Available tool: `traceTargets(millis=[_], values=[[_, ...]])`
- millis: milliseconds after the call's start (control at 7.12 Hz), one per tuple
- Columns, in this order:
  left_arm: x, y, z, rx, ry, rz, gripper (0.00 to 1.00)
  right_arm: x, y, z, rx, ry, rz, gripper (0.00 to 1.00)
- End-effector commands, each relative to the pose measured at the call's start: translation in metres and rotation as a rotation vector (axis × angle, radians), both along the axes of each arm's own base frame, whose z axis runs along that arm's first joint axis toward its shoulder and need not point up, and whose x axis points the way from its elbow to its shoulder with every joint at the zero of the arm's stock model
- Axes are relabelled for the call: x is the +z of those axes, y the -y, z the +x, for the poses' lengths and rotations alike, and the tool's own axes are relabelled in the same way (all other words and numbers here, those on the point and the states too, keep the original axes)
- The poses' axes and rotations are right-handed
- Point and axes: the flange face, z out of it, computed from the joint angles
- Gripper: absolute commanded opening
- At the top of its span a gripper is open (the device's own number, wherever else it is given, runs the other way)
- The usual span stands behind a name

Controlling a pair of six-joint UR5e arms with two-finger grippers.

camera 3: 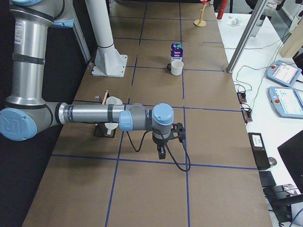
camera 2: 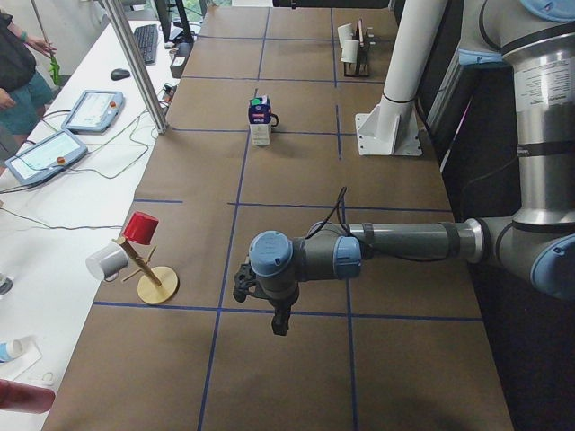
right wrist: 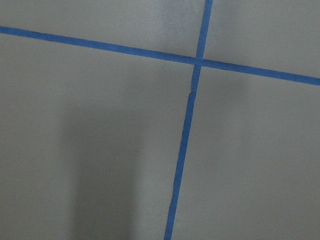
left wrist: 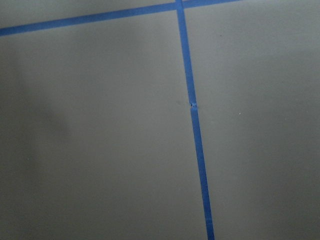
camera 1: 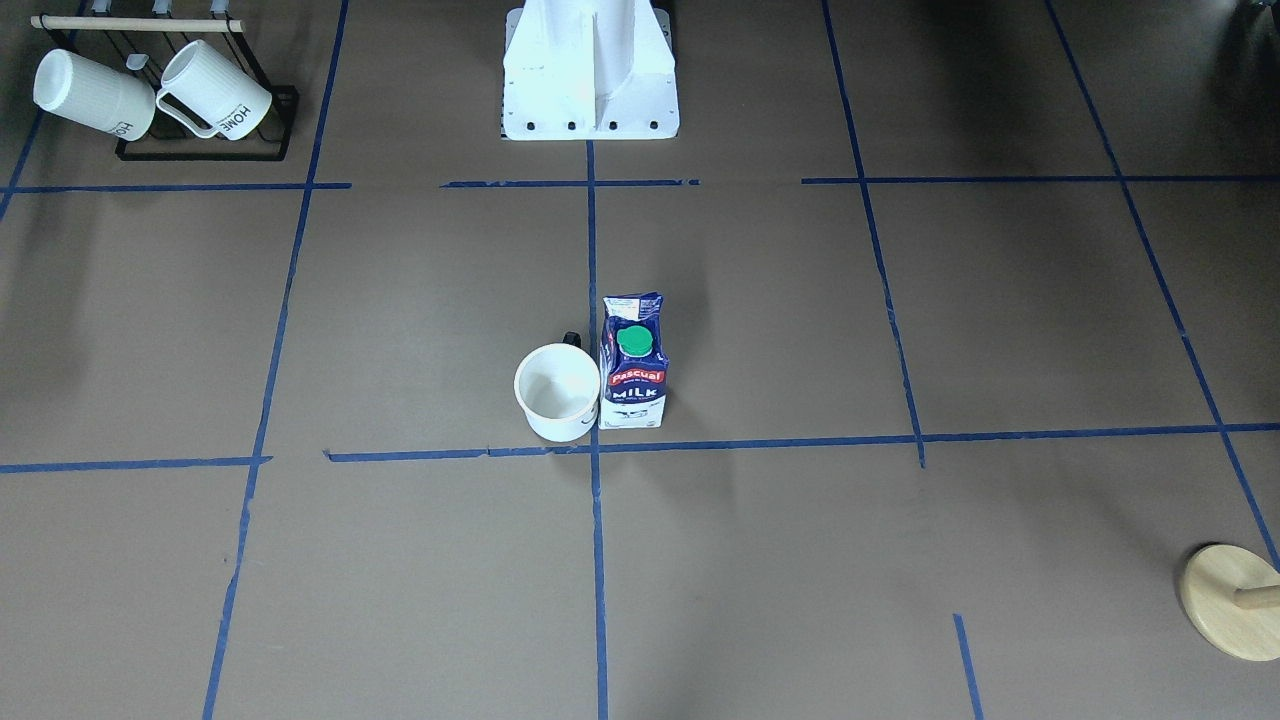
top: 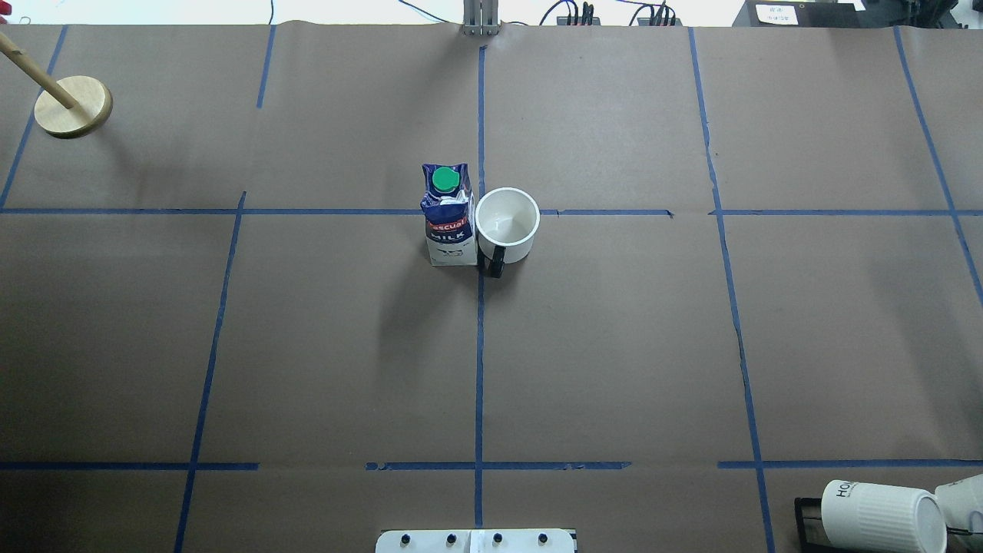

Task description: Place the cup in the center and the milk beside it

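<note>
The white cup with a black handle stands upright at the center crossing of blue tape. The navy-blue milk carton with a green cap stands upright right beside it, touching or nearly so. Both also show in the overhead view, cup and milk. My left gripper hangs over the table far from them in the exterior left view. My right gripper does the same in the exterior right view. Both are open. Neither holds anything.
A black rack with ribbed white "HOME" mugs stands in one corner on my right. A wooden mug tree with a red and a white cup stands at the far left. The white robot base is at the near edge. Both wrist views show only brown paper and tape.
</note>
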Motion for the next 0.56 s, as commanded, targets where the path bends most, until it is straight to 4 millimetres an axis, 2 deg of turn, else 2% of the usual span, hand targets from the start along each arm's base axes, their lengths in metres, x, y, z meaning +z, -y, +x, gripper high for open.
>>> traceTargets(millis=[0, 421], values=[[0.0001, -0.0011, -0.0025, 0.004, 0.029, 0.009, 1.0, 0.0007, -0.0001, 0.0, 0.0, 0.0, -0.001, 1.0], [-0.0026, 0.0023, -0.0018, 0.006, 0.029, 0.017, 1.0, 0.0, 0.0, 0.0, 0.001, 0.0, -0.001, 1.0]])
